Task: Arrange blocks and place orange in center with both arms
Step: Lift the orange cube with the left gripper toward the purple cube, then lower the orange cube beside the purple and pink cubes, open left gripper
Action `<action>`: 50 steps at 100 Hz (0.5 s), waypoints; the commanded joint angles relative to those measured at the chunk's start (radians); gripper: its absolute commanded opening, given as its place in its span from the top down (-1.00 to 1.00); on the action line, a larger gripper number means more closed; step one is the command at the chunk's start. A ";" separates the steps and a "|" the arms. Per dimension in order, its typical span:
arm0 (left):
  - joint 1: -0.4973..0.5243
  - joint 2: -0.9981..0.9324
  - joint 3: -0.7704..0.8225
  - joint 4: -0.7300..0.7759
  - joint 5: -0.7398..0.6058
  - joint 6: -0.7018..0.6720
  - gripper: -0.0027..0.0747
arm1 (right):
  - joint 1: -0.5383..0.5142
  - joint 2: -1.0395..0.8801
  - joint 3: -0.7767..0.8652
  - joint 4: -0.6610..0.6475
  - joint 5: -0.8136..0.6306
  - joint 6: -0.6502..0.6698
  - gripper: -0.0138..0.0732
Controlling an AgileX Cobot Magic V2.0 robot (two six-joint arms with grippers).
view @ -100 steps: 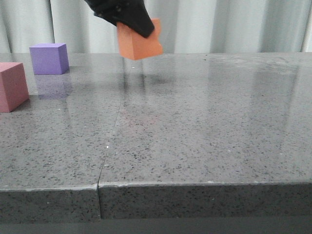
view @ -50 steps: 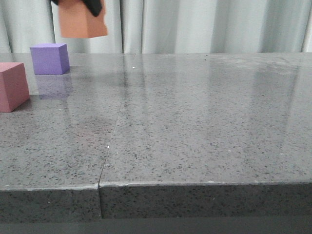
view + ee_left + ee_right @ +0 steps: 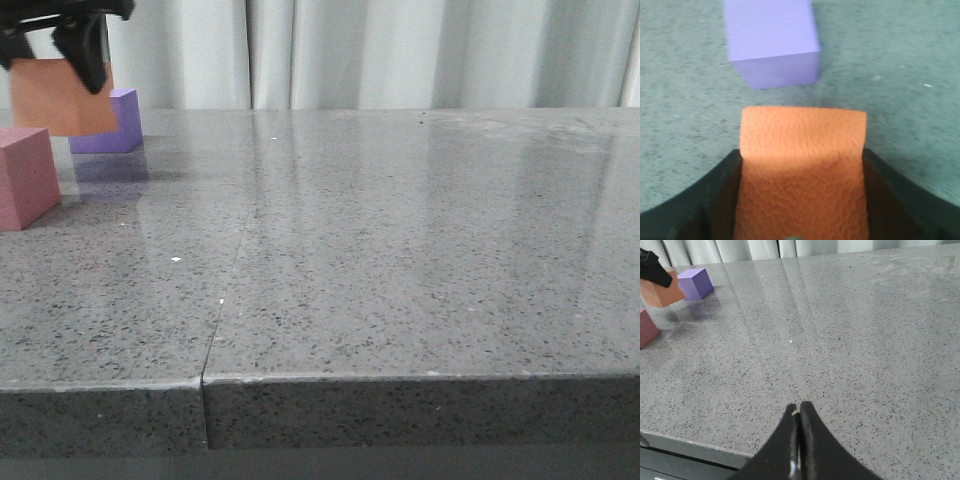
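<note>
The orange cube [image 3: 62, 97] is held clamped in the left gripper [image 3: 55, 40] fingers above the tabletop [image 3: 400, 250], between the purple cube [image 3: 124, 120] and pinkish-red cube [image 3: 27, 177]; placement is judged pending. The right gripper [image 3: 798, 440] fingers are closed, empty.

Three blocks [image 3: 60, 97]; two tools [image 3: 799, 440]

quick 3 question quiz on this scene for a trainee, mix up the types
1. True or false: the matte orange foam cube rests on the speckled grey stone table.
2. Which gripper holds the orange cube? A) left gripper B) right gripper C) neither
3. Fill in: in the left wrist view, the cube lying beyond the held one is the ______ foam cube.

Key:
1. False; it is held above the table.
2. A; the right gripper is shut and empty.
3. purple. The pinkish-red foam cube shows only in the front and right wrist views.
</note>
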 commanded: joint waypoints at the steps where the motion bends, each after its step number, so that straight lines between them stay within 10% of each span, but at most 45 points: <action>1: 0.024 -0.052 -0.019 0.007 -0.073 -0.013 0.36 | -0.005 0.012 -0.021 -0.019 -0.074 -0.005 0.84; 50: 0.041 -0.006 0.021 -0.011 -0.145 -0.013 0.36 | -0.005 0.012 -0.021 -0.019 -0.074 -0.005 0.84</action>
